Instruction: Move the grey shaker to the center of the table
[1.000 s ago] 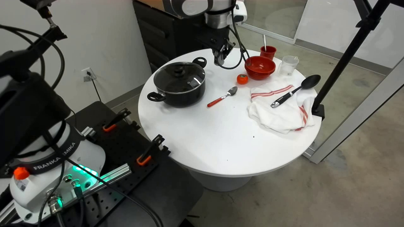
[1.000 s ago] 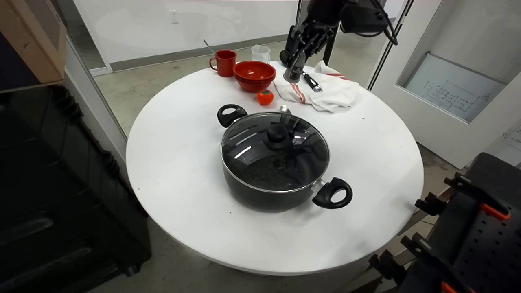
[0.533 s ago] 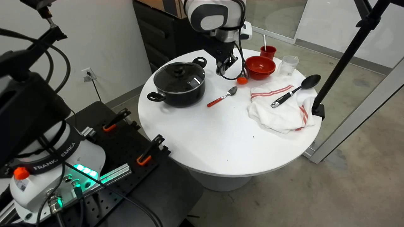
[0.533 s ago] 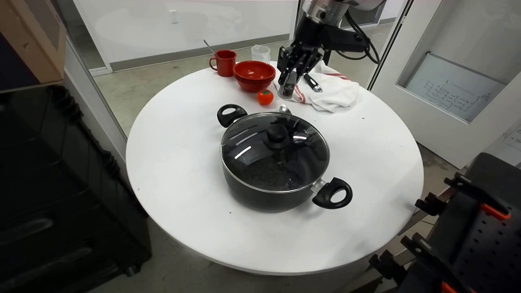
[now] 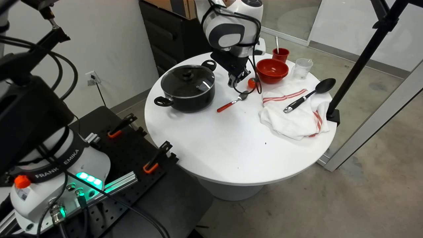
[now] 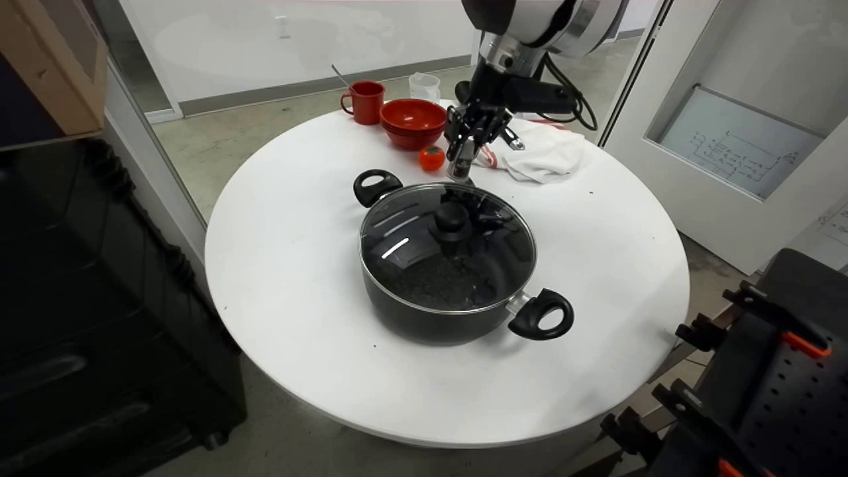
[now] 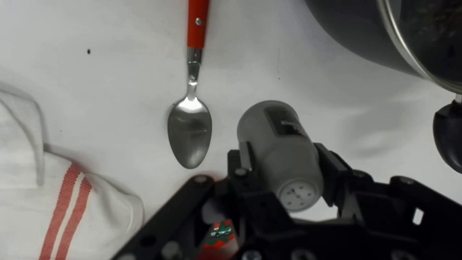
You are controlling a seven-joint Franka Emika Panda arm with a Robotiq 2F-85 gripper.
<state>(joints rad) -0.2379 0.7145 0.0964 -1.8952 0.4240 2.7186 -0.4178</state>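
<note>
The grey shaker (image 7: pixel 278 141) is between the two black fingers of my gripper (image 7: pixel 283 159) in the wrist view, its holed top toward the camera. The gripper is shut on it. In both exterior views the shaker (image 5: pixel 232 82) (image 6: pixel 461 167) hangs from the gripper (image 5: pixel 238 74) (image 6: pixel 468 136), slightly tilted, between the pot and the tomato. Its base is low over the round white table (image 5: pixel 205 142) (image 6: pixel 285 265); I cannot tell whether it touches. In the wrist view the bare white tabletop (image 7: pixel 119 90) shows behind it.
The black lidded pot (image 5: pixel 188 89) stands beside the shaker. A red-handled spoon (image 7: pixel 190 130) lies close to it. A tomato (image 6: pixel 432 158), red bowls (image 6: pixel 414 122), a red mug (image 6: pixel 366 103), a clear cup (image 5: pixel 302 68) and a cloth (image 5: pixel 290 115) with a black ladle (image 5: pixel 310 95) are around.
My gripper, holding the shaker, has moved lower. In an exterior view it comes toward the spoon and the near side; in an exterior view it goes left and down toward the pot.
</note>
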